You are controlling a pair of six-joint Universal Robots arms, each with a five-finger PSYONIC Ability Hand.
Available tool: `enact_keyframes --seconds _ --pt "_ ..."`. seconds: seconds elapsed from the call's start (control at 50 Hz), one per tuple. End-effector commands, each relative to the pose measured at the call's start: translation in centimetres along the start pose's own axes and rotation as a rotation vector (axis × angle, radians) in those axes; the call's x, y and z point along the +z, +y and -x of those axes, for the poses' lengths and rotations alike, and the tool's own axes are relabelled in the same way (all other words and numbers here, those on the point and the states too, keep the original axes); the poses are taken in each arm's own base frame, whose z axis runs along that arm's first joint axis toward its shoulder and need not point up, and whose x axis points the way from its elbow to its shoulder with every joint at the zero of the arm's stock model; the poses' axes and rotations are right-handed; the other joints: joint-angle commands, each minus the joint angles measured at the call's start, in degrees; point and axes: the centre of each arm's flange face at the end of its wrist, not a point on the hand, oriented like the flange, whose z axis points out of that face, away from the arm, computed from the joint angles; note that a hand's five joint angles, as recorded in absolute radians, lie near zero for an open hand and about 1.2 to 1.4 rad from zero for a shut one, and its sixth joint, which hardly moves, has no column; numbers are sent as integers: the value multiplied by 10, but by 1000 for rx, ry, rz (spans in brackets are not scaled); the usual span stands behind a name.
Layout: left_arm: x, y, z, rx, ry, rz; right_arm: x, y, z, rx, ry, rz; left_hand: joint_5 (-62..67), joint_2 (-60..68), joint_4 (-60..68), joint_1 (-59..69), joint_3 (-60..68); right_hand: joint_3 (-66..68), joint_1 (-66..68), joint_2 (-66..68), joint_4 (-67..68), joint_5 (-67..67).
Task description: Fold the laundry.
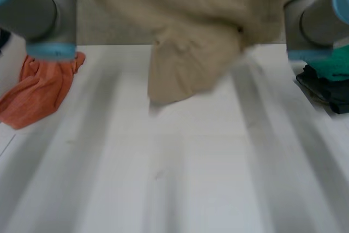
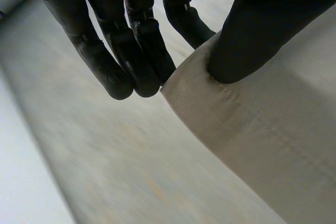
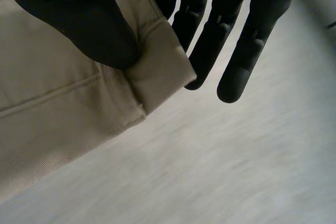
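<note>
Your left hand (image 2: pixel 262 30) and right hand (image 3: pixel 79 19) are each pinching a corner of the beige garment (image 1: pixel 191 64) | it is hanging between them over the far worktop (image 1: pixel 180 178).

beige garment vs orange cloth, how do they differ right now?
The beige garment hangs over the table; the orange cloth lies on it. The left hand and right hand each pinch a hemmed corner of the beige garment; neither touches the orange cloth. The beige garment looks larger; the orange cloth is bunched. Neither is folded yet.
</note>
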Motion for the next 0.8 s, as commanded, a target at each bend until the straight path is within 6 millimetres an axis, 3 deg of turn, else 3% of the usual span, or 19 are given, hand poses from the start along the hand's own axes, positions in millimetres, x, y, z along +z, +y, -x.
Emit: enact_keyframes --seconds 0.02,0.12,0.16,0.18,0.24,0.26,0.3,0.32,0.38,0.4,0.48,0.62,0.7,0.8 --pt "-3 -24 14 -13 3 -13 11 -13 -6 139 -26 -136 132 117 115 144 121 121 194 130 114 124" --pt "-43 4 -6 -10 130 122 -17 11 22 180 -175 14 132 117 115 144 121 121 194 130 114 124" --pt "-70 23 -20 -10 203 199 -38 23 36 201 -252 97 132 117 115 144 121 121 194 130 114 124" --pt "-90 36 -29 -10 248 258 -55 32 46 211 -302 160 132 117 115 144 121 121 194 130 114 124" --pt "-123 55 -40 -5 308 360 -86 43 61 222 -384 266 132 117 115 144 121 121 194 130 114 124" --pt "-144 64 -48 -2 354 418 -108 48 69 224 -439 336 132 117 115 144 121 121 194 130 114 124" --pt "-168 73 -55 8 401 484 -131 51 76 225 -496 408 132 117 115 144 121 121 194 130 114 124" --pt "-191 78 -62 11 453 545 -153 54 81 221 -555 479 132 117 115 144 121 121 194 130 114 124" --pt "-219 80 -68 23 525 624 -185 55 88 219 -645 580 132 117 115 144 121 121 194 130 114 124" --pt "-235 80 -69 29 565 678 -204 56 90 215 -699 645 132 117 115 144 121 121 194 130 114 124" --pt "-260 68 -62 32 635 783 -241 49 86 189 -832 788 132 117 115 144 121 121 194 130 114 124" --pt "-275 23 -37 32 710 883 -257 25 54 144 -946 943 132 117 115 144 121 121 194 130 114 124" --pt "-297 -4 -25 42 803 982 -262 9 29 125 -993 1032 132 117 115 144 121 121 194 130 114 124" --pt "-333 -41 -7 62 980 1159 -276 -24 -3 110 -1130 1152 132 117 115 144 121 121 194 130 114 124"
